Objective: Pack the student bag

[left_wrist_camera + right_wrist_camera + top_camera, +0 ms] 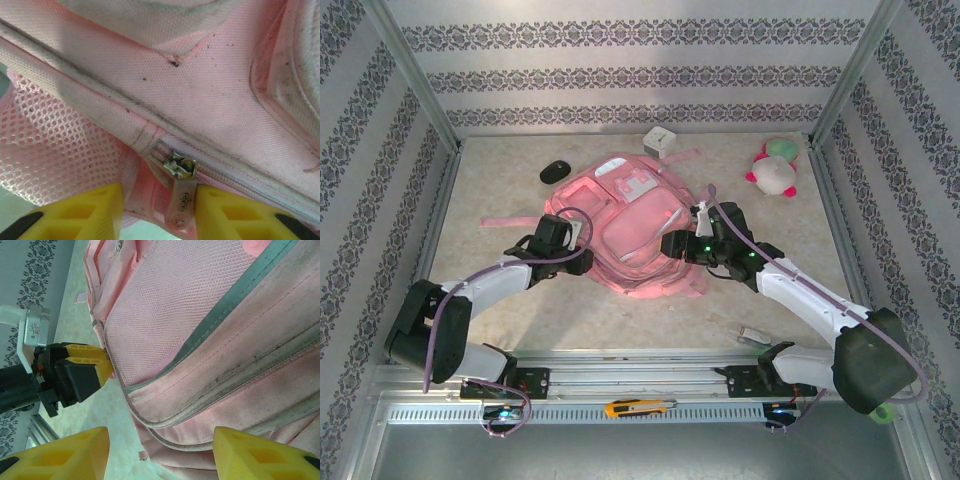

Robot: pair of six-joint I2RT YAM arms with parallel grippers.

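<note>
Straddling zipper pull (181,202), left end effector (159,200) unclenched; right end effector (161,436) spread at bag (200,330).

student bag (630,235) centre | plush toy (775,170) behind-right | mouse (555,172) behind-left

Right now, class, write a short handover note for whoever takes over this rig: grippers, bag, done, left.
Left gripper: open, fingers either side of the zip pull, not yet clamped.
Right gripper: open, astride the student bag at its side edge.
Student bag: lying mid-table, this zip looks shut.
Done: both arms at the bag.
Left: pinch the pull, open the zip, probably load the plush toy.
</note>
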